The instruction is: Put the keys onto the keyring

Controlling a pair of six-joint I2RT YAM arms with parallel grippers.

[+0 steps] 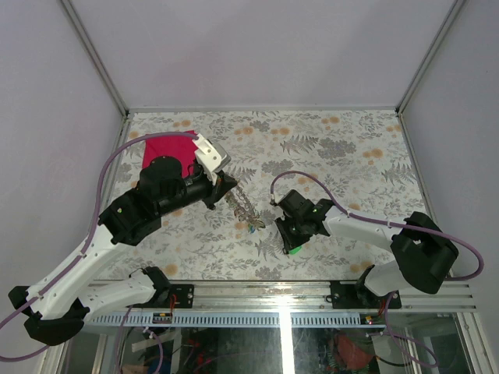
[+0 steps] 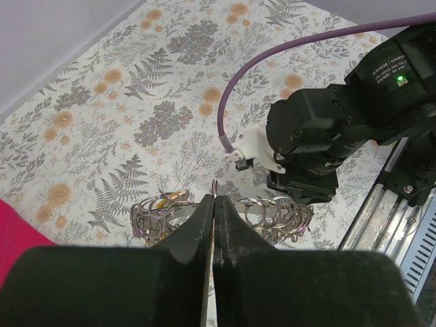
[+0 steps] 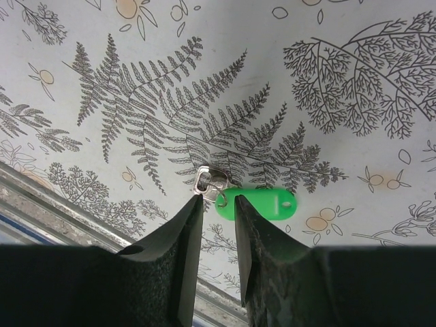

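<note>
Fern-and-flower printed cloth (image 1: 351, 156) covers the table, with pale walls on three sides.

A green-tagged key (image 3: 262, 203) lies flat on the cloth, right of centre and toward the near edge. Its squarish silver loop lies at the left and a small split ring joins it to the tag. The right gripper (image 3: 216, 208) stands over it with its jaws partly apart. The narrow gap straddles that small ring, and nothing looks clamped yet.

Left of it, at the table's centre, the keyring (image 2: 272, 211) shows as a tangled cluster of silver loops, apparently with a few keys among them. The left gripper (image 2: 214, 199) has its jaws fully together, pinching a thin wire of the keyring between the tips. A pink cloth (image 1: 160, 148) lies at the far left.

The step in hand looks like picking up the green key. To do it well, the right jaws should probably drop squarely and close on the metal at the ring and loop, not on the smooth tag. A grip there is likely to stop the key from swinging. A straight lift should follow, then a short carry left. The left grip should hold steady so the keyring's opening stays presented.
</note>
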